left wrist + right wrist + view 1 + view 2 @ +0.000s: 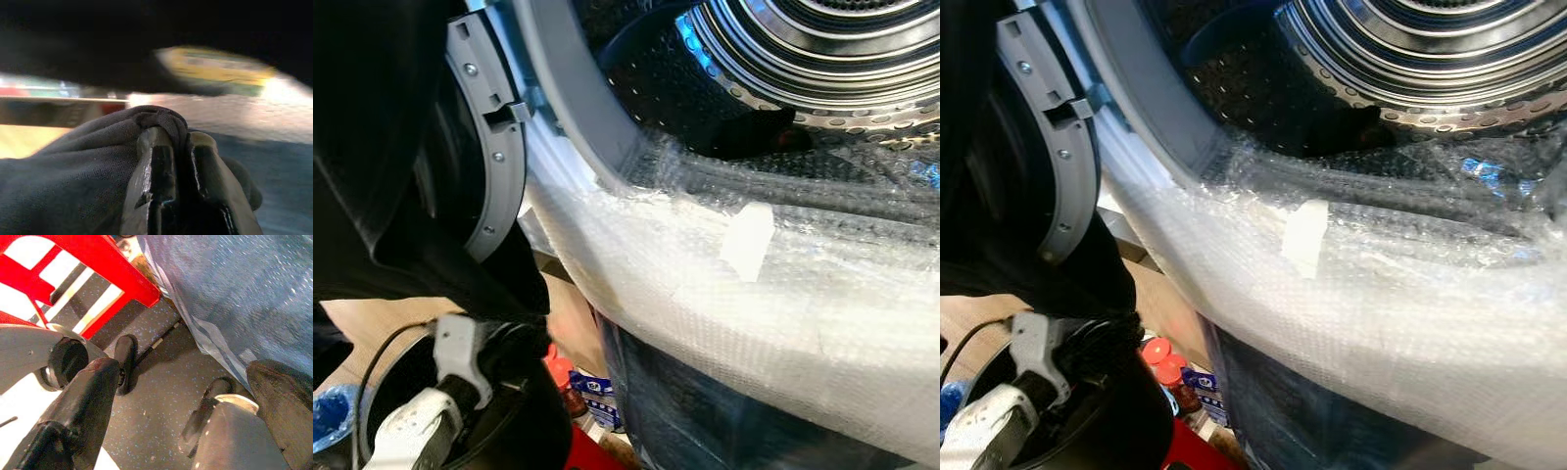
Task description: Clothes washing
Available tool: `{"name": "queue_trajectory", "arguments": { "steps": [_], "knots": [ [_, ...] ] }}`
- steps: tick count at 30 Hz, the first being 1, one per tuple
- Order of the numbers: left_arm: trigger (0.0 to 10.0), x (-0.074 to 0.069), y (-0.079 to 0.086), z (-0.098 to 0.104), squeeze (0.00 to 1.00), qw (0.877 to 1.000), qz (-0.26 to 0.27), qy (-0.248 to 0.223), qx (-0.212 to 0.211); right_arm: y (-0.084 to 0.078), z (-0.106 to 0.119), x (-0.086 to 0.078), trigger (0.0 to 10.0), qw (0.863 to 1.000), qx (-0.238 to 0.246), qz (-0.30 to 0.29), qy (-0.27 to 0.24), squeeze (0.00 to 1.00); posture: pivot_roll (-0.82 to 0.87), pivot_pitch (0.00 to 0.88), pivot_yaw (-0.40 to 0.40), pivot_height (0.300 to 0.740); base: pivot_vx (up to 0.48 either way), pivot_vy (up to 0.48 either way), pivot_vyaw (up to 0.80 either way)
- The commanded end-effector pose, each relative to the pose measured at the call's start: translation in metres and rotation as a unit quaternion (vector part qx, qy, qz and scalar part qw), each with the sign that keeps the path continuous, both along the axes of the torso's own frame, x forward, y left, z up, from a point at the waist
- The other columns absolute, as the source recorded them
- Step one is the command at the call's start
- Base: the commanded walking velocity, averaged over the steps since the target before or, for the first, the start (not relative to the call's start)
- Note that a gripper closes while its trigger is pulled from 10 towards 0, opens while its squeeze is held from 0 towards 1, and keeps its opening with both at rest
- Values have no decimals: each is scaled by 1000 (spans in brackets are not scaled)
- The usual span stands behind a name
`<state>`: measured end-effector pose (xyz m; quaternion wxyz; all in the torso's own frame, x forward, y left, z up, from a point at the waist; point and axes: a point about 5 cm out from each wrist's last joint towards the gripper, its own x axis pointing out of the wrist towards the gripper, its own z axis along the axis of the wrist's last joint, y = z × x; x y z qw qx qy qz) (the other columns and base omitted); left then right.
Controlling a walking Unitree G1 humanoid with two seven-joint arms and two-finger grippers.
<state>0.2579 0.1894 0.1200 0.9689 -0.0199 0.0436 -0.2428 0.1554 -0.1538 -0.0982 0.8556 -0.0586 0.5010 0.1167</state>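
The left gripper (178,147) is clamped on a dark garment (382,166), which hangs at nine o'clock of the washer drum (783,59). The cloth could snag on the open door (494,147) or drag across the bubble wrap (754,284). The right gripper (161,396) hangs spread apart, idle over the floor (151,396).

Left gripper (178,147) at 7 o'clock, low, fingers pinched on dark cloth (73,166). Right gripper (190,396) pointing floorward, fingers spread apart.
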Motion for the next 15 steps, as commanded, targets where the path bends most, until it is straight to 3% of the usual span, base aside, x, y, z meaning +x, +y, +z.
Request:
{"name": "queue_trajectory", "arguments": {
  "steps": [1, 4, 5, 8, 9, 10, 11, 13, 14, 15],
  "knots": [
    [0, -1, -7, 11, 0, 999, -47, -3, -3, 9, -2, -3, 10000, 1000, 9, 7, 10, 0, -55, 0, 207, 740, 0, 0, 0],
    [0, -6, -27, 14, 0, 990, -137, 22, 0, 10, -1, -2, 10000, 1000, 9, 8, 9, 0, -54, 0, 206, 740, 0, 0, 0],
    [0, -10, -39, 14, 0, 980, -197, 35, 18, 10, -2, -4, 10000, 1000, 8, 13, 11, 0, -50, 0, 202, 740, 0, 0, 0],
    [0, -12, -45, 14, 0, 973, -226, 46, 19, 11, -2, -5, 10000, 1000, 8, 14, 13, 0, -50, 0, 202, 740, 0, 0, 0],
    [0, -12, -55, 18, 0, 962, -266, 57, 6, 10, -2, -5, 10000, 1000, 9, 11, 13, 0, -53, 0, 205, 740, 0, 0, 0],
    [0, -12, -55, 18, 0, 962, -266, 57, 6, 10, -2, -5, 10000, 1000, 9, 11, 13, 0, -53, 0, 205, 740, 0, 0, 0],
    [0, -13, -64, 20, 0, 949, -306, 69, -3, 10, -2, -5, 10000, 1000, 9, 10, 13, 0, -53, 0, 204, 740, 0, 0, 0],
    [0, -14, -70, 20, 0, 939, -336, 77, -6, 10, -2, -5, 10000, 1000, 9, 10, 13, 0, -53, 0, 204, 740, 0, 0, 0],
    [0, -16, -77, 20, 0, 926, -367, 85, -4, 10, -2, -5, 10000, 1000, 9, 9, 13, 0, -53, 0, 204, 740, 0, 0, 0],
    [0, -16, -77, 20, 0, 926, -367, 85, -4, 10, -2, -5, 10000, 1000, 9, 9, 13, 0, -53, 0, 204, 740, 0, 0, 0]
  ]
}}
